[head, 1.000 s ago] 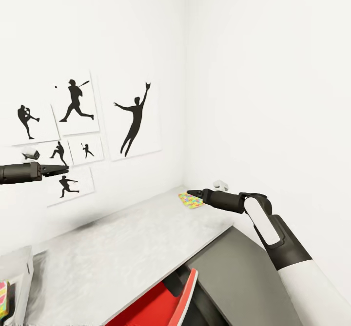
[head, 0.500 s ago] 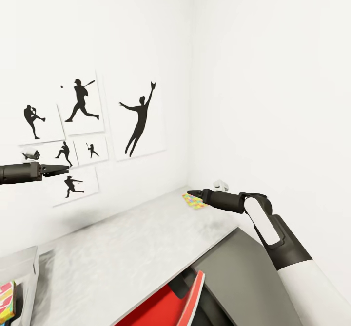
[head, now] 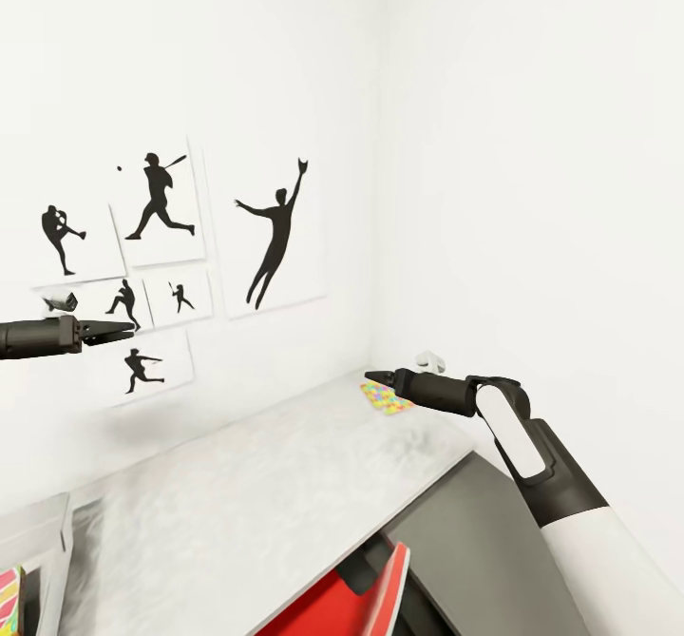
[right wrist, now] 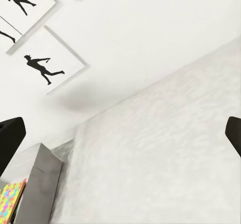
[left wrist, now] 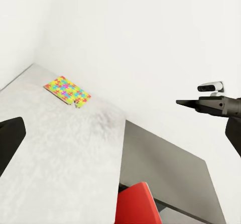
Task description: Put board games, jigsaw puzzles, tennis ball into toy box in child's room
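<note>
Your table (head: 256, 493) fills the corner, the toy box (head: 43, 527) at its left end. A puzzle (head: 385, 396) lies at the far end, just beyond your right gripper (head: 372, 376), fingers apart. Your left gripper (head: 122, 330), also open, hangs well apart from it.

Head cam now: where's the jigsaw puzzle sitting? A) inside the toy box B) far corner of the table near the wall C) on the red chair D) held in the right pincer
B: the jigsaw puzzle lies flat on the table at its far corner by the white walls, just beyond the tip of the right pincer, which holds nothing.
</note>
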Motion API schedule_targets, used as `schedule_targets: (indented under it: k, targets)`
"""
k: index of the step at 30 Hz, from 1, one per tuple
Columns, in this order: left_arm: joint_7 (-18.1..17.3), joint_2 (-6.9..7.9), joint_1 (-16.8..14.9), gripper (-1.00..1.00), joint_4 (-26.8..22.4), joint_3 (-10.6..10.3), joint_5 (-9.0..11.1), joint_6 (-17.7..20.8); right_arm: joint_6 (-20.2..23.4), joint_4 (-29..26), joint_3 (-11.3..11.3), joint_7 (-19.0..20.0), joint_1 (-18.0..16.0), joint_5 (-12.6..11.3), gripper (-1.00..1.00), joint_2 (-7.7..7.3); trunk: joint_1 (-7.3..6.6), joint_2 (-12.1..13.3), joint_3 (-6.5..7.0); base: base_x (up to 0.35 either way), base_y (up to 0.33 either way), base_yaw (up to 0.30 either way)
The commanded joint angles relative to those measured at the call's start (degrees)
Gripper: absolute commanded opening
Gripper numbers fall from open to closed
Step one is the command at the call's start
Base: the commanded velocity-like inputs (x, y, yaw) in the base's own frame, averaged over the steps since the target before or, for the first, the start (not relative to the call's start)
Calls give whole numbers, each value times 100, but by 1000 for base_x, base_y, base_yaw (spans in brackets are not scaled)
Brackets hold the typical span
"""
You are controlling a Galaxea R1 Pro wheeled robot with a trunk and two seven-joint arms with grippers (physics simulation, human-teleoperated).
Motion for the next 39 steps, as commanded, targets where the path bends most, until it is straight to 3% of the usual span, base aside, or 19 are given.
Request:
schedule_targets:
  k: [1, 39]
  targets:
    - [-20, 1, -1, 100, 0, -1, 0, 62, 12, 0, 4, 46, -3, 47, 100, -3, 3, -5, -3, 35, 16, 0]
    - [-20, 1, -1, 100, -6, 0, 0, 65, 9, 0, 4, 46, -3, 47, 100, -8, 3, -5, -3, 39, -36, 99]
